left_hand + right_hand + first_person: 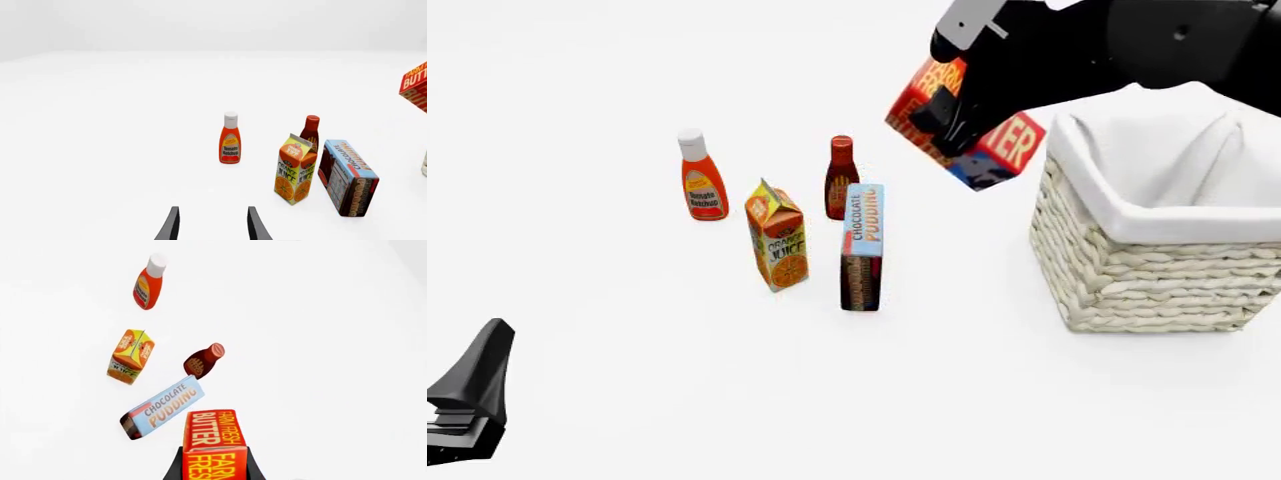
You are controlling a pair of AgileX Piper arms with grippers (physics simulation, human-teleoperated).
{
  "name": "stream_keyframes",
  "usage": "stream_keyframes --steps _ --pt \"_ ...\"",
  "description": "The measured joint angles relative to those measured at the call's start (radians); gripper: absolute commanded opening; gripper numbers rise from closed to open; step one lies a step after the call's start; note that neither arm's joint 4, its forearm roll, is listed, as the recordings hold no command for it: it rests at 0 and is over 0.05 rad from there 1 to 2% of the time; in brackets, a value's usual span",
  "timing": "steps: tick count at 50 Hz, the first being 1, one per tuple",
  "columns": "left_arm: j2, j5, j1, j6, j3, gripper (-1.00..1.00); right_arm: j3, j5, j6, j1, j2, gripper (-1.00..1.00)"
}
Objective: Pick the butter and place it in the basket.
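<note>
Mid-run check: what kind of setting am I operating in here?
Most likely a simulated grocery-packing tabletop: a bare white table with featureless surroundings, packaged goods like the ketchup bottle and orange juice carton, and a cloth-lined wicker basket. The right end effector holds the butter.

A plain white tabletop (pixel 627 380) fills every view, matte and evenly lit with only faint soft shadows, and in the left wrist view it runs back to a pale grey-white wall (pixel 200 22) where a dim horizontal line marks its far edge.
</note>
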State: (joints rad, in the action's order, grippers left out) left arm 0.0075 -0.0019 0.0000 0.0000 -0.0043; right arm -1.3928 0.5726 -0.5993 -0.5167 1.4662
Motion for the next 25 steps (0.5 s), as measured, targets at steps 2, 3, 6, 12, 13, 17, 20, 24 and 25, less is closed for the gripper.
stream_keyframes --steps 2,3,6,12,13,17,20,24,25 --pt "0.000 0.000 0.000 0.000 0.000 1.00 0.000 -0.001 0.005 0.002 -0.006 -1.00" --pt "0.000 0.000 0.000 0.000 0.000 1.00 0.001 -0.002 0.007 0.003 -0.009 -1.00" --pt "0.000 0.000 0.000 0.000 0.000 1.00 0.003 -0.004 0.013 0.008 -0.018 -1.00" --pt "0.000 0.000 0.000 0.000 0.000 1.00 0.009 -0.009 0.024 0.018 -0.035 -1.00" --pt "0.000 0.000 0.000 0.000 0.000 1.00 0.010 -0.010 0.026 0.020 -0.038 -1.00" --pt "0.000 0.000 0.000 0.000 0.000 1.00 0.015 -0.014 0.033 0.029 -0.049 -1.00" --pt "0.000 0.000 0.000 0.000 0.000 1.00 0.020 -0.018 0.039 0.036 -0.057 -1.00" --pt "0.000 0.000 0.000 0.000 0.000 1.00 0.024 -0.021 0.048 0.046 -0.066 -1.00" --pt "0.000 0.000 0.000 0.000 0.000 1.00 0.025 -0.022 0.050 0.048 -0.069 -1.00"
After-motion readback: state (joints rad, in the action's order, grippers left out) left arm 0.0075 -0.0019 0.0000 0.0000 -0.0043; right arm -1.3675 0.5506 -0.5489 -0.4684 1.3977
